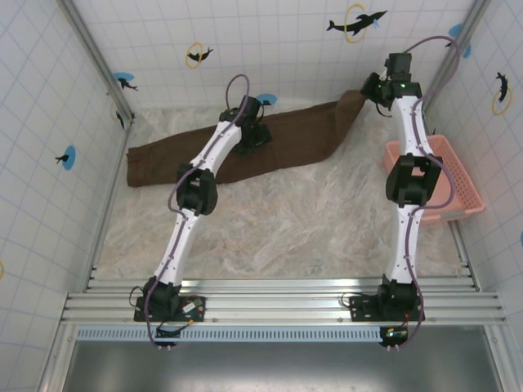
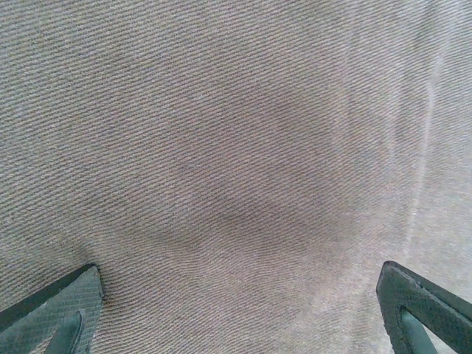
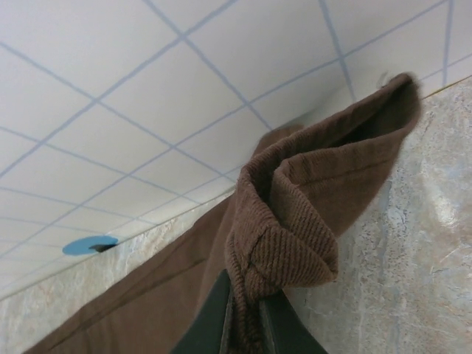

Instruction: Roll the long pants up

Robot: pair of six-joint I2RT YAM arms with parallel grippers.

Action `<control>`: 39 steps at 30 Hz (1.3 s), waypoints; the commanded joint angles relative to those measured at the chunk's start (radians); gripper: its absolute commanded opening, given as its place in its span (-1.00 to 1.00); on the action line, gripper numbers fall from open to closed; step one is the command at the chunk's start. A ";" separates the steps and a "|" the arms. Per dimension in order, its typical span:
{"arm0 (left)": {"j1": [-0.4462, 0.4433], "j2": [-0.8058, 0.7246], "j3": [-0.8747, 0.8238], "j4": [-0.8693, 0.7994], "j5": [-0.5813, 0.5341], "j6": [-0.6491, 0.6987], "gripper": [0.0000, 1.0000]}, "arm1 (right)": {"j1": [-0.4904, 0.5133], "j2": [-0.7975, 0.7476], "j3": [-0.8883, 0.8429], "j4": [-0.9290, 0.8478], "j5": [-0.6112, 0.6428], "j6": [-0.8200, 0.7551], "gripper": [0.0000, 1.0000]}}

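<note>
Top external shows the table (image 1: pixel 286 237) with the long pants (image 1: pixel 302 135) stretched across its far side, their long axis running from 9 o'clock up toward 1 o'clock. My right pincer (image 3: pixel 247 299) is clamped on a bunched fold at the 1 o'clock end. My left pincer (image 2: pixel 237 295) is over the middle, spread wide and gripping nothing. I judge the roll must run along that axis toward 9 o'clock, and my right arm is nearer the start.

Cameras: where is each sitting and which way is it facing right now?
Top external: above and behind, looking down at both arms, the long pants and the pink basket.
Left wrist: facing straight into the pants' fabric, left claw open.
Right wrist: low, facing the tiled wall, right claw pinching fabric.
Shared: all show the pants.
</note>
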 commanded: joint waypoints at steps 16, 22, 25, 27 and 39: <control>0.236 -0.309 -0.214 -0.041 0.269 0.156 0.95 | 0.144 -0.154 0.073 -0.003 -0.161 -0.034 -0.90; 0.487 -0.577 -0.493 -0.257 0.068 0.386 0.95 | 0.319 -0.057 0.177 0.106 -0.170 0.060 -0.89; 0.581 -0.690 -0.691 -0.233 -0.084 0.470 0.95 | 0.398 0.002 0.222 0.181 -0.154 0.104 -0.88; 0.640 -0.727 -0.807 -0.173 -0.100 0.481 0.95 | 0.442 0.032 0.236 0.244 -0.150 0.143 -0.87; 0.678 -0.507 -0.781 -0.136 0.010 0.483 0.95 | 0.572 0.080 0.249 0.315 -0.122 0.177 -0.85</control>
